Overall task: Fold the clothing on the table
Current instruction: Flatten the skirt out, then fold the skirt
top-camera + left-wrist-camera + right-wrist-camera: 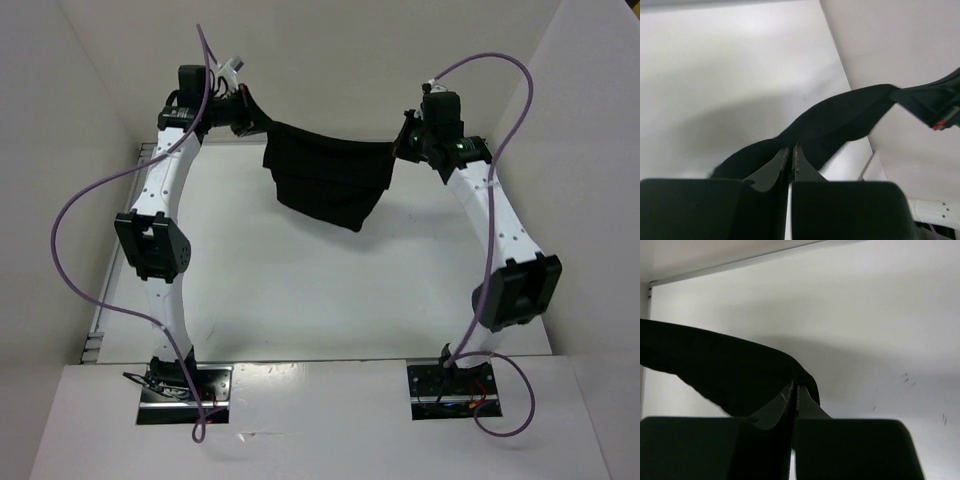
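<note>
The clothing (pixel 325 185), which looks soft, light and floppy by its sag, hangs above the far part of the table (pixel 300 300), stretched between the left gripper (pixel 791 152) and the right gripper (pixel 794 390), each pinched fully closed on an upper corner, probably the best place to hold it.

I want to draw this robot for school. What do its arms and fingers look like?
Both the left arm and right arm are white tubes with chunky black joints. A thin purple cable loops along each one. They stand on black base plates. The fingers are dark, flat and pointed like wedges. A tiny green light glows on the right arm.
</note>
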`<state>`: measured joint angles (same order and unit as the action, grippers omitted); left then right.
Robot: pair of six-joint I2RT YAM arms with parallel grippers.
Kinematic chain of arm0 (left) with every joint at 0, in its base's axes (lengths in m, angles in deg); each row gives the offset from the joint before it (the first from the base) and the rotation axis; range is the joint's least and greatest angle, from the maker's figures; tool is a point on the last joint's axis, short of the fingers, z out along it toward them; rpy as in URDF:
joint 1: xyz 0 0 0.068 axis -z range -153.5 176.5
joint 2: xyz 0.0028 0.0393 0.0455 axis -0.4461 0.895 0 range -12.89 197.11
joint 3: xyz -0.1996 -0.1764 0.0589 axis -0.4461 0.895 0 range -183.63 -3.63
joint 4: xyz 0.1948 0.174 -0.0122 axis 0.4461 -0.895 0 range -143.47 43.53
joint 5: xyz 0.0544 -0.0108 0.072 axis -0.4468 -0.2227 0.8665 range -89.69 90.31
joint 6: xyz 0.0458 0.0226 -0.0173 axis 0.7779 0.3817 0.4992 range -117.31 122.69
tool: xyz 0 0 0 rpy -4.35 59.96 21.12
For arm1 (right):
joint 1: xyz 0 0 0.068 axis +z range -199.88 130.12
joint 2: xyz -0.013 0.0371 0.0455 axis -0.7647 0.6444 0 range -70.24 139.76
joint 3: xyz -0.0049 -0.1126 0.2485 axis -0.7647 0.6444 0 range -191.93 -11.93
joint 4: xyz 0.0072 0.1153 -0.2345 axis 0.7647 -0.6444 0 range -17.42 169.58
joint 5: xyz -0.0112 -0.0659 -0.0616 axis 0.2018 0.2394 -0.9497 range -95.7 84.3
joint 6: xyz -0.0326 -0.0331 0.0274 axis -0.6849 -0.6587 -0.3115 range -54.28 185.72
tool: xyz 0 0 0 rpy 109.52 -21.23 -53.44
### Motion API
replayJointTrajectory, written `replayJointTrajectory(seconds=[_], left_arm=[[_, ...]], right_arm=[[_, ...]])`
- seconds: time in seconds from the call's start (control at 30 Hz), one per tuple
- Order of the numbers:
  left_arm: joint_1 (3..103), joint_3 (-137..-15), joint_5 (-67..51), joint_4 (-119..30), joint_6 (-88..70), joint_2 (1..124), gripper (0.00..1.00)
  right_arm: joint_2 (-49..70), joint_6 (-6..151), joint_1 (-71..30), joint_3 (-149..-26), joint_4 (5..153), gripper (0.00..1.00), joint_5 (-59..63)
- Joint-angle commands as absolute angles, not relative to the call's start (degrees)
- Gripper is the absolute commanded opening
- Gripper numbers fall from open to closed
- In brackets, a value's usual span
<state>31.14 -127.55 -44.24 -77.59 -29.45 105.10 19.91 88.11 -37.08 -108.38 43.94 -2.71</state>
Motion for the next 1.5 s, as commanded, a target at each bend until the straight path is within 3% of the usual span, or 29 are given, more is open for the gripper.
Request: replayJointTrajectory(seconds=[0.0,0.07,0.3,0.37,0.43,0.47,0.53,0.57,0.63,0.67,0.77,0.9,1.07,1.2,1.47], left_arm=[[30.71,-145.31,-45.04,-84.16,-30.01,112.07,0.00],[30.71,-153.10,-45.04,-88.91,-29.40,116.30,0.00],[31.24,-143.32,-40.30,-90.16,-24.65,107.37,0.00],[31.24,-134.82,-39.68,-87.45,-24.64,103.23,0.00],[31.77,-116.46,-39.15,-80.60,-26.21,95.59,0.00],[31.77,-105.17,-38.37,-78.49,-26.23,91.56,0.00],[31.77,-94.74,-38.36,-78.46,-24.92,88.46,0.04],[32.29,-89.64,-38.36,-79.07,-24.04,85.23,0.07],[32.91,-75.05,-41.16,-79.08,-21.76,81.52,0.42],[32.91,-71.00,-42.30,-80.47,-20.87,77.85,0.47],[32.91,-61.33,-45.57,-85.64,-17.19,71.95,0.58],[32.91,-61.28,-43.64,-87.52,-16.03,69.46,0.62],[32.91,-67.52,-35.58,-77.87,-19.45,76.83,0.58],[32.91,-75.34,-25.81,-72.76,-20.69,82.37,0.56],[32.91,-81.33,-23.60,-64.76,-21.22,95.12,0.55]], right_arm=[[25.81,85.86,-37.84,-117.39,45.13,0.00,-7.36],[26.35,85.15,-37.84,-120.99,45.13,0.00,-7.37],[21.01,84.62,-38.36,-116.10,45.13,0.00,-4.31],[19.24,85.67,-38.36,-110.13,43.12,0.00,-2.54],[15.90,87.60,-38.36,-104.43,42.58,0.00,1.13],[13.63,88.91,-38.36,-97.17,41.97,0.02,3.33],[11.24,90.06,-36.88,-86.71,40.30,0.11,8.60],[10.10,90.68,-36.00,-83.68,37.51,0.16,9.76],[5.71,91.99,-32.93,-76.38,33.81,0.40,13.18],[4.13,92.70,-32.04,-74.97,31.44,0.48,13.20],[-2.90,94.98,-31.33,-74.24,21.26,0.59,12.33],[-2.31,95.69,-31.33,-80.04,20.50,0.59,7.58],[5.84,95.17,-31.33,-78.73,33.33,0.59,2.14],[14.12,91.04,-31.33,-84.60,39.58,0.59,-3.04],[25.47,83.39,-31.33,-95.15,42.40,0.58,-6.31]])
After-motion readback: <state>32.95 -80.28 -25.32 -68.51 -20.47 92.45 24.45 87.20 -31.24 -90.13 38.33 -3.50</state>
